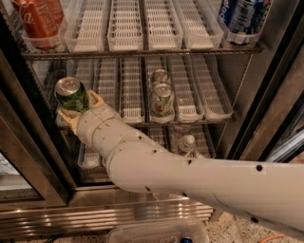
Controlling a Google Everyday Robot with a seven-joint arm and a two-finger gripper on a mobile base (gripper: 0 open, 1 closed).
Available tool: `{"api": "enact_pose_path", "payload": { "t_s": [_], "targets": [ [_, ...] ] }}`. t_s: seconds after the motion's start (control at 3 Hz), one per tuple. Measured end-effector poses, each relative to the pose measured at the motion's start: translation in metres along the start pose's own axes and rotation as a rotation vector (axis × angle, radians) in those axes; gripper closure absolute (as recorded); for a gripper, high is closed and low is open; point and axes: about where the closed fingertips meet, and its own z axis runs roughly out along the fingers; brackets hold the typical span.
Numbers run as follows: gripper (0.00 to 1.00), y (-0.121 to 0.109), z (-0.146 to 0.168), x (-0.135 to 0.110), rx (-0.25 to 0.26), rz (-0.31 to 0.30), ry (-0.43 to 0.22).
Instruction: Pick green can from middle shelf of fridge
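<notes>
At middle shelf (pixel 202 97): gripper (pixel 80 107), green can (pixel 71 94)

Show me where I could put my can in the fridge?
On the top shelf, the lane trays between the red cola cans and blue cans are bare. On the middle shelf, the lanes right of the pale cans are bare. Crowded at left, where the gripper holds the green can.
</notes>
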Motion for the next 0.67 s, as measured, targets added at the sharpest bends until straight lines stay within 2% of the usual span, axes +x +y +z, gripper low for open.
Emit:
{"api": "enact_pose_path", "payload": {
  "t_s": [0.67],
  "targets": [
    [1.00, -0.0028, -0.0154, 0.0009, 0.003, -0.016, 0.051]
  ]
}}
